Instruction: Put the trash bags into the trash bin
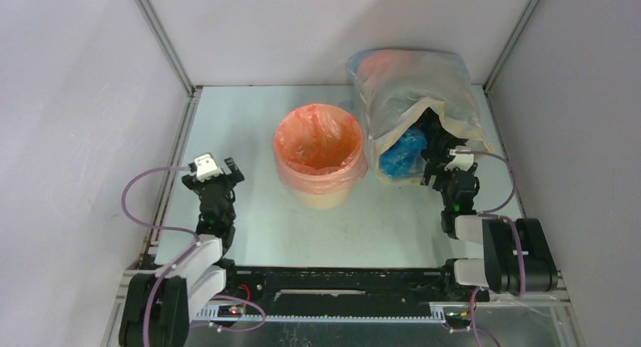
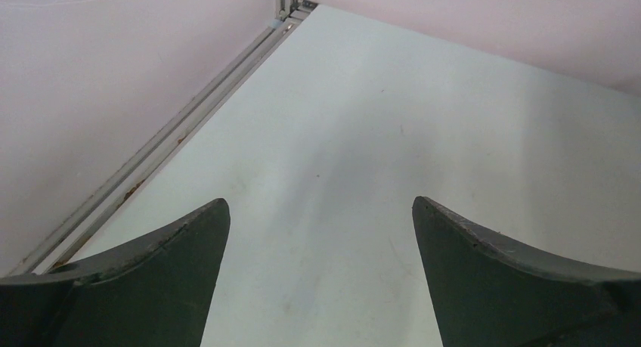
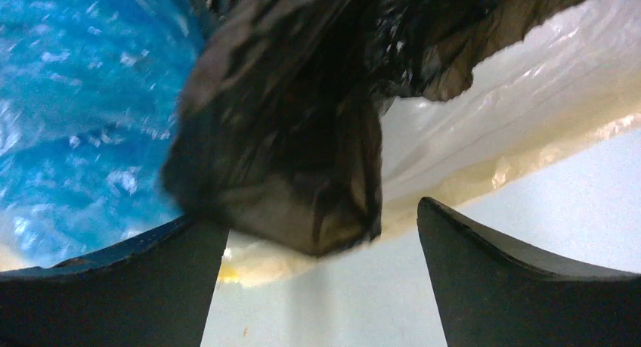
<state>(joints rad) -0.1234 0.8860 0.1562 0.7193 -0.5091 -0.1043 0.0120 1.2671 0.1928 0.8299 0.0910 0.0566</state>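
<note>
Top: cream bin [image 1: 326,194], orange-lined, mid-table; clear sack [image 1: 423,90] lying just right of it.
Left wrist: left gripper [image 2: 321,211] spread wide over table [image 2: 393,120], holding nothing.
Right wrist: right gripper [image 3: 321,215] spread, nothing gripped, at crumpled black bag [image 3: 287,135] beside blue bag [image 3: 75,97]. Probably light, soft, slippery film; best pinched at a bunched fold.

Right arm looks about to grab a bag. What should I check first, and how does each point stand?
1. Right gripper open: ok.
2. Black bag between its jaws: ok.
3. Blue bag clear of the grip: cannot tell.
4. Trash bin upright, mouth unobstructed: ok.
5. Left gripper open, empty, away from the bin: ok.
</note>
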